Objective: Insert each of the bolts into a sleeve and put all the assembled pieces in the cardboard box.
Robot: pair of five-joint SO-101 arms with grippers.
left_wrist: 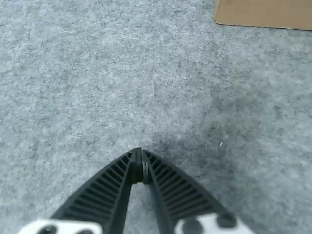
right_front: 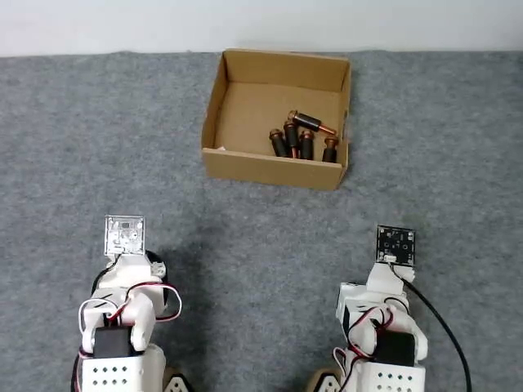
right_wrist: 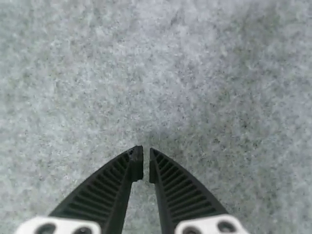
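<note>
A grey felt mat [right_front: 270, 237] spreads beneath and ahead of the left gripper [left_wrist: 141, 165] and the right gripper [right_wrist: 145, 165]. Well beyond both, a white strip [right_front: 261, 24] borders its far edge.

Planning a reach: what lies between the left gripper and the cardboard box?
Nothing but bare grey mat separates the left gripper from the cardboard box, as the high view shows.

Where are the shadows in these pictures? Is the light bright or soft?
High view: soft, even light with no glare, and a faint dark patch on the grey carpet well in front of the cardboard box. Left wrist view: a dim shadow lies just ahead of the left gripper. Right wrist view: a fainter one lies ahead of the right gripper.
</note>
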